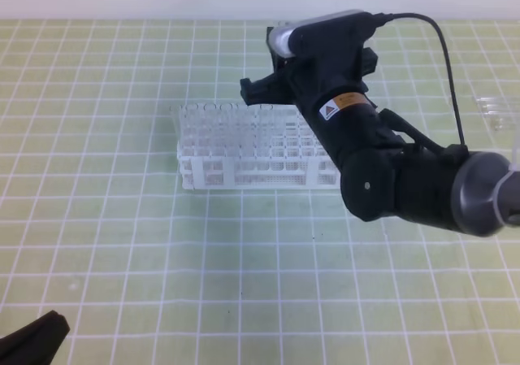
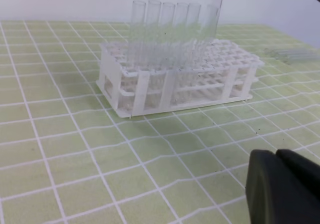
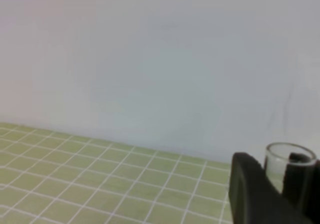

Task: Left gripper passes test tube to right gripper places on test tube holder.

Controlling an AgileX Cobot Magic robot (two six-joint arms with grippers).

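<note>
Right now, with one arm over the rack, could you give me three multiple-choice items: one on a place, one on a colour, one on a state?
1. Where is the left gripper in the high view?
A) top edge
B) bottom-left corner, apart from the rack
C) right edge

2. What colour is the rack?
A) white
B) blue
C) black

3. The right gripper is:
A) wide open and empty
B) shut on a tube
C) lying on the mat

Answers: 1 B, it shows only in that corner. 2 A, its whole grid is white. 3 B, the right wrist view shows the tube's mouth between its fingers.
</note>
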